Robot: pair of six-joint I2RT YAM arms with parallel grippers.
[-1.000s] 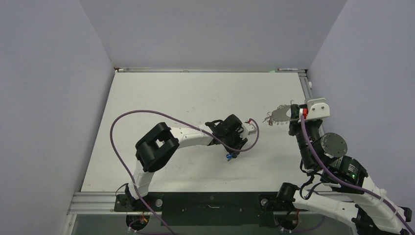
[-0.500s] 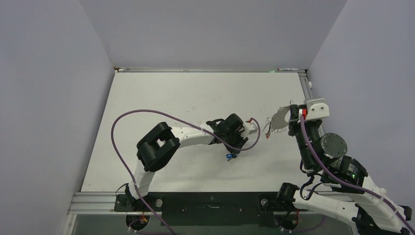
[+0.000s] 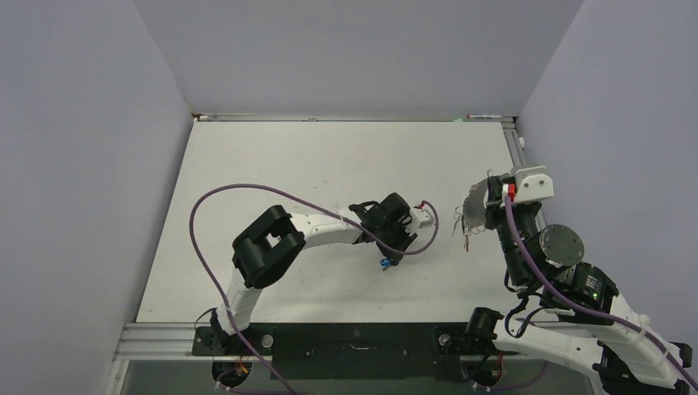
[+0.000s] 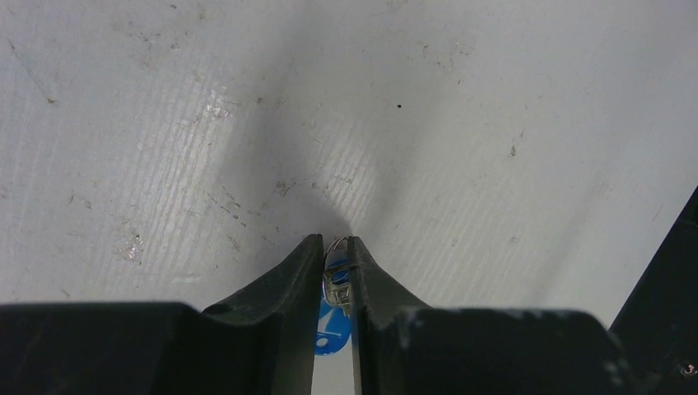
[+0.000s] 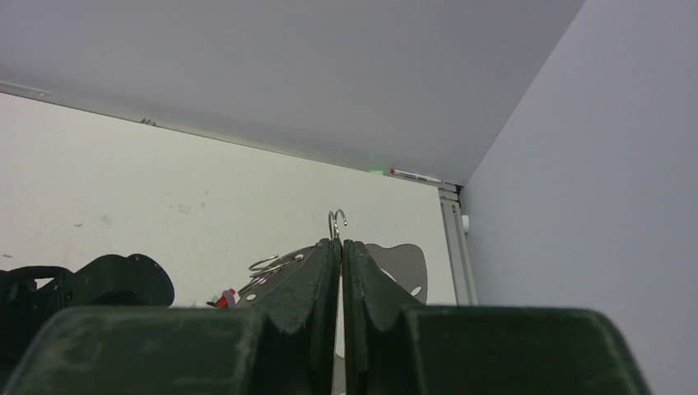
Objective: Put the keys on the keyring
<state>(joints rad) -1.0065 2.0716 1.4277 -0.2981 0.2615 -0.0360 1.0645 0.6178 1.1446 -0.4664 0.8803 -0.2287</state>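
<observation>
My left gripper (image 4: pixel 335 257) points down at the table and is shut on the blue-tagged key (image 4: pixel 333 329). Its metal part and a small wire ring sit pinched between the fingertips. From above, this key (image 3: pixel 384 263) shows as a blue speck under the left gripper (image 3: pixel 388 256), mid-table. My right gripper (image 5: pixel 339 244) is shut on the grey keyring (image 5: pixel 401 265), held up off the table near the right edge. From above, the keyring (image 3: pixel 475 209) shows its broad grey face, tilted. A wire split ring (image 5: pixel 336 220) pokes up above the fingertips. A red tag (image 5: pixel 226 298) hangs at the plate's left edge.
The purple cable (image 3: pixel 216 199) of the left arm loops over the table's left half. A metal rail (image 3: pixel 517 152) runs along the table's right edge, close to the right gripper. Grey walls enclose the table on three sides.
The right gripper has stayed in place, while the keyring in it has turned. The left jaws have narrowed around the blue-tagged key. The left arm has barely moved.
</observation>
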